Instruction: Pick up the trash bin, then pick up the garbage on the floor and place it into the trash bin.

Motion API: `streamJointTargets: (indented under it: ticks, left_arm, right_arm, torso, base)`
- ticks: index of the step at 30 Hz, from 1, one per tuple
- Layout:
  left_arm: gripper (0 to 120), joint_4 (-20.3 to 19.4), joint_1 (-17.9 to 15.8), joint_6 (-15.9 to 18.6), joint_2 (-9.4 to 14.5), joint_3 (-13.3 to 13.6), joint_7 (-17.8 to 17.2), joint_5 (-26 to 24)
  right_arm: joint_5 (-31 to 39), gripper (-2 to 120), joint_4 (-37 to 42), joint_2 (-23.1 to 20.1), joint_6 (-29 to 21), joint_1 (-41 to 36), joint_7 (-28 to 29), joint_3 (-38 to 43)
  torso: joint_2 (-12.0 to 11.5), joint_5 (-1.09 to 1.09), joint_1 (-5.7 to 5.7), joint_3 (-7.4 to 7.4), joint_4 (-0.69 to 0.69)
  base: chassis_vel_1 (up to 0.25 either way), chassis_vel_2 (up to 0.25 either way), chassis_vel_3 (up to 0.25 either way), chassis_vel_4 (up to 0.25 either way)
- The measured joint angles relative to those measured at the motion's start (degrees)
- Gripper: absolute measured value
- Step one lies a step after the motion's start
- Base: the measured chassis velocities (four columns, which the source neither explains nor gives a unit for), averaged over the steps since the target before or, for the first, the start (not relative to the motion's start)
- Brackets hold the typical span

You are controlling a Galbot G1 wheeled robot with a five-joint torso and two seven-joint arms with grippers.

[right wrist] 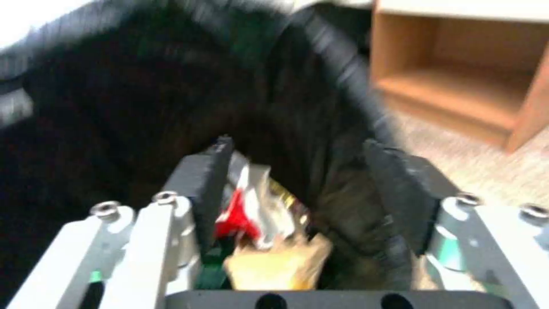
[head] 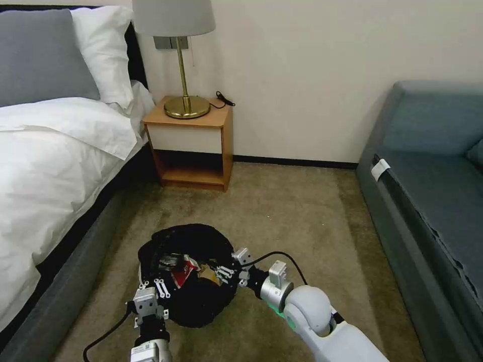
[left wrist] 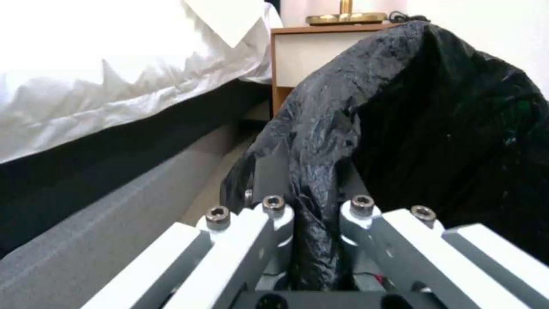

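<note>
Beige carpet [head: 302,211] is lying between a bed [head: 50,166] and a grey sofa [head: 432,201], with a nightstand [head: 193,146] at the wall. Above it the bin [head: 193,296] is hanging near the bed. The left gripper [left wrist: 312,201] is pinching the bin's bag at the near rim, fingers narrow. The right gripper [right wrist: 303,189] is standing wide over the far-right rim, holding nothing. Below it a red-and-white packet [right wrist: 243,210] and a tan scrap [right wrist: 280,266] are lying inside the bin.

Brown carpet floor [head: 302,211] with furniture on it.
A bed [head: 55,166] stands on one side and a blue-grey sofa [head: 432,201] on the other. A small wooden table [head: 193,146] stands by the wall, next to the bed.
</note>
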Motion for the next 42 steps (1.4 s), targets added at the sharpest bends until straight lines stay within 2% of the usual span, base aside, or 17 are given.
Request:
streamJointTargets:
  ticks: [1,3,4,6,8,10,19,34,42]
  left_arm:
    - [3,0.0,0.0,0.0,0.0,0.0,0.0,0.0]
    - [3,-0.1,-0.6,0.1,-0.2,0.0,-0.1,-0.5]
    - [3,-0.1,-0.6,0.1,-0.2,0.0,-0.1,-0.5]
    - [3,-0.1,-1.1,0.3,-0.2,-0.1,-0.2,-1.2]
    - [3,-0.1,-1.3,0.5,-0.2,-0.1,-0.3,-1.6]
    - [3,0.3,-2.0,0.8,-0.2,-0.4,-0.3,-3.1]
    - [3,0.9,-4.2,0.9,-0.1,-0.7,-0.4,-4.6]
    - [3,1.0,-3.2,0.1,1.0,-2.7,-0.3,-6.5]
    - [3,0.3,-3.3,0.1,1.4,-3.2,-0.2,-6.7]
  right_arm:
    - [0.0,63,0.0,0.0,0.0,0.0,0.0,0.0]
    - [2.1,74,1.8,-0.1,0.1,-0.1,0.5,3.3]
    - [2.1,74,1.8,-0.1,0.1,-0.1,0.5,3.3]
    - [3.2,85,2.4,-0.3,0.6,-0.5,0.9,6.4]
    - [3.6,88,2.5,-0.4,0.8,-0.6,1.2,7.6]
    - [4.8,98,2.6,-0.9,1.7,-1.7,2.5,12.3]
    - [5.7,100,0.0,-1.9,5.0,-6.1,5.4,20.2]
    - [5.3,100,-9.7,2.4,8.5,-6.6,7.3,25.6]
    - [4.7,100,-14.0,2.7,9.7,-6.7,7.3,27.8]
  torso:
    - [0.0,0.0,0.0,0.0,0.0]
    - [0.0,0.0,0.0,0.0,0.0]
    - [0.0,0.0,0.0,0.0,0.0]
    - [0.0,0.01,0.0,0.0,0.0]
    - [0.0,0.01,0.0,0.0,0.0]
    - [0.0,0.01,0.0,0.0,0.0]
    - [0.0,0.01,0.0,0.0,-0.01]
    - [0.0,0.0,0.0,0.0,0.0]
    - [0.0,0.01,0.0,0.0,0.0]
  base:
    - [0.0,0.0,0.0,0.0]
    - [0.0,0.0,0.0,0.0]
    - [0.0,0.0,0.0,0.0]
    - [0.0,0.0,0.0,0.0]
    - [0.0,0.0,0.0,0.0]
    - [0.0,0.0,0.0,0.0]
    - [0.0,0.0,0.0,0.0]
    - [0.0,0.0,0.0,0.0]
    - [0.0,0.0,0.0,0.0]
